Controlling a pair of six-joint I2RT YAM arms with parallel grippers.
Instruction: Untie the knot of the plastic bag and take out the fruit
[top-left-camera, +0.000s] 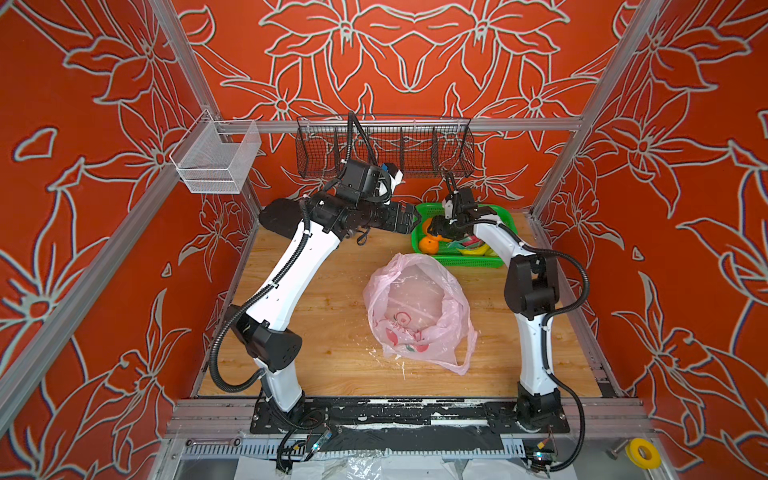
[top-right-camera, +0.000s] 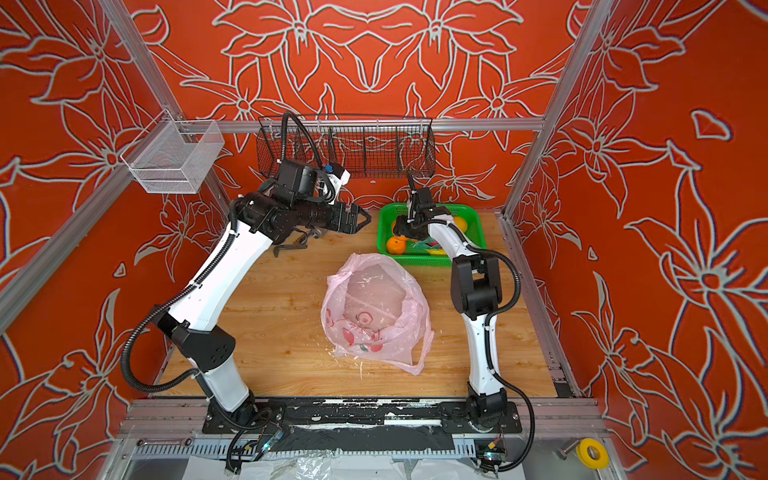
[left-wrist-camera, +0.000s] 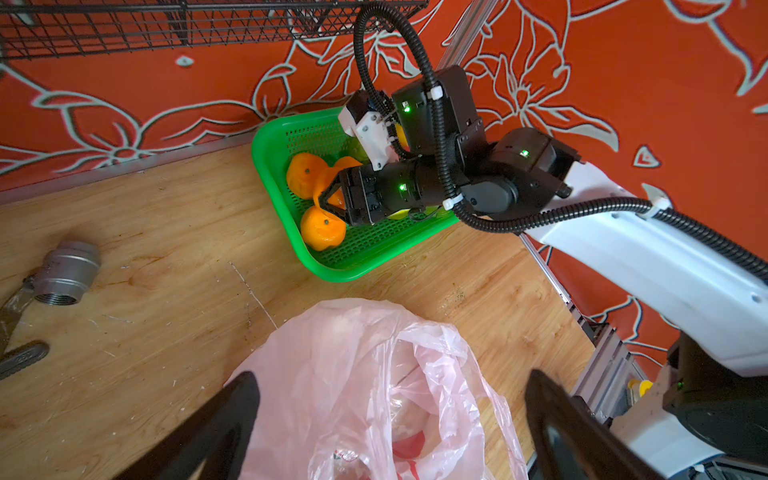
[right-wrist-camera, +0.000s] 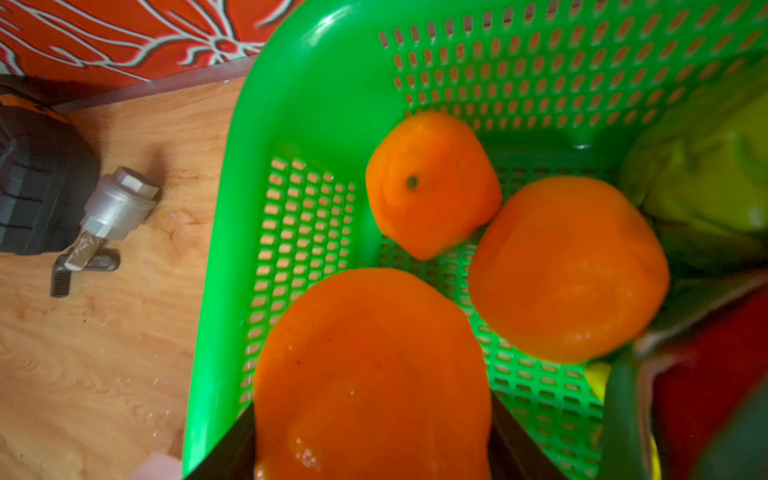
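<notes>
The pale pink plastic bag (top-left-camera: 415, 307) (top-right-camera: 374, 307) lies in the middle of the table with its mouth gaping, and no knot shows on it. Behind it stands the green basket (top-left-camera: 457, 262) (left-wrist-camera: 282, 232), where my right gripper (top-left-camera: 436, 228) (right-wrist-camera: 374, 436) is shut on an orange fruit (right-wrist-camera: 374, 365) just above the basket floor. Two more oranges (right-wrist-camera: 432, 183) (right-wrist-camera: 569, 266) lie in the basket, beside a green fruit (right-wrist-camera: 706, 166) and a red-pink one (right-wrist-camera: 706, 374). My left gripper (top-left-camera: 409, 218) (left-wrist-camera: 392, 376) hangs open and empty above the bag's far side.
A metal pipe fitting with a lever (left-wrist-camera: 66, 272) (top-right-camera: 299, 245) lies on the wood at the back left. A black wire basket (top-left-camera: 384, 145) and a white mesh bin (top-left-camera: 216, 162) hang on the frame rails. A yellow tape roll (top-left-camera: 643, 453) sits outside the front right corner.
</notes>
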